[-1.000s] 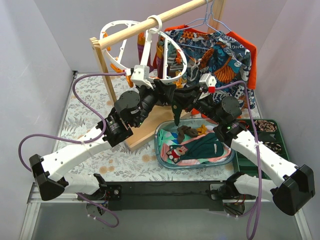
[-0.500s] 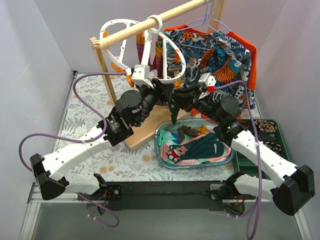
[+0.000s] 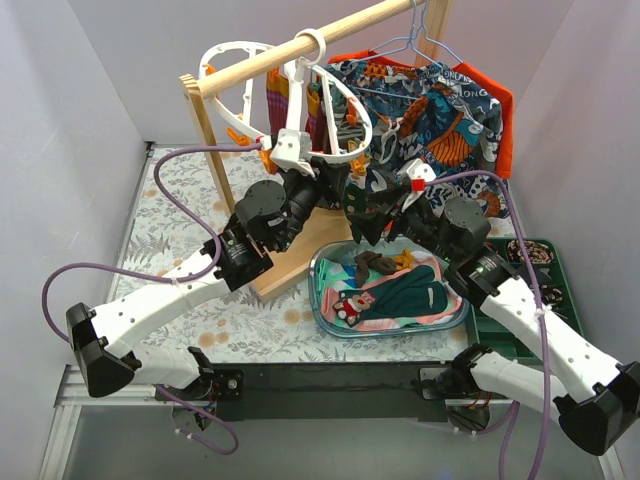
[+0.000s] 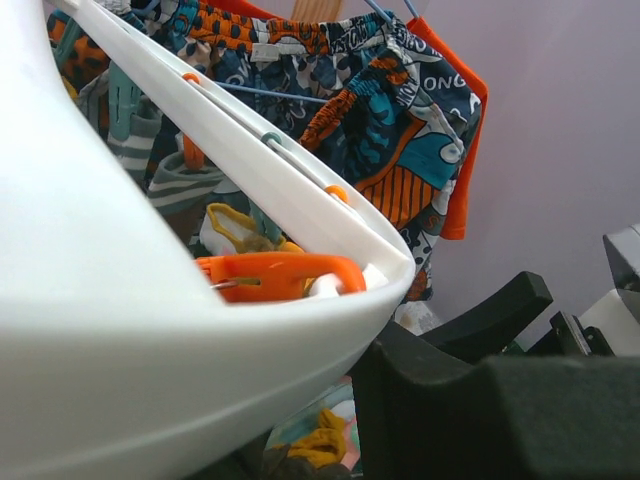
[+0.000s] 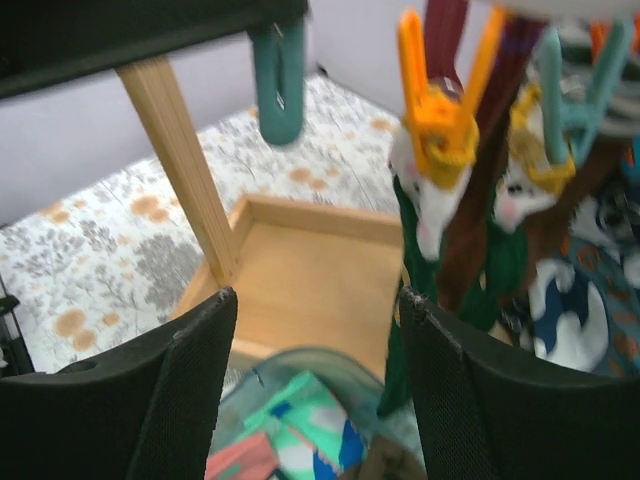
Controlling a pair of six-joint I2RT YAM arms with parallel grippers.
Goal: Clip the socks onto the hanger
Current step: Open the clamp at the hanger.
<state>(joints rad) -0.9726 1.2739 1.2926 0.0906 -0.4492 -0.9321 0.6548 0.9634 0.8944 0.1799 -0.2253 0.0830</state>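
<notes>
Overhead, both arms reach up under the hanger [image 3: 362, 108], a white ring w/ spokes hooked on the wooden rail [image 3: 300, 50], patterned shorts [image 3: 440, 110] hung just behind it. R wrist view: right gripper [image 5: 315, 380] has its two black fingers spread wide w/ the dark green sock's toe btwn them, the wooden base and tub edge below. Just above and to the right of them, a sock [image 5: 412, 225] w/ whitish cuff and dark green body hangs from an orange peg [image 5: 437, 120], peg pinched on the cuff; a teal peg [image 5: 278, 85] dangles apart to the left. More fabric hangs beside that sock, too blurred to sort out. L wrist view is mostly filled by the hanger rim, very close, w/ one orange peg lying along its inner edge. Left gripper [image 3: 318, 172] sits right at the ring's lower edge, its fingers closed on something, but can't tell if they touch the rim. Other socks [image 3: 405, 290], teal and brownish-yellow, lie in the clear tub [image 3: 325, 262] on the table below the arms.
</notes>
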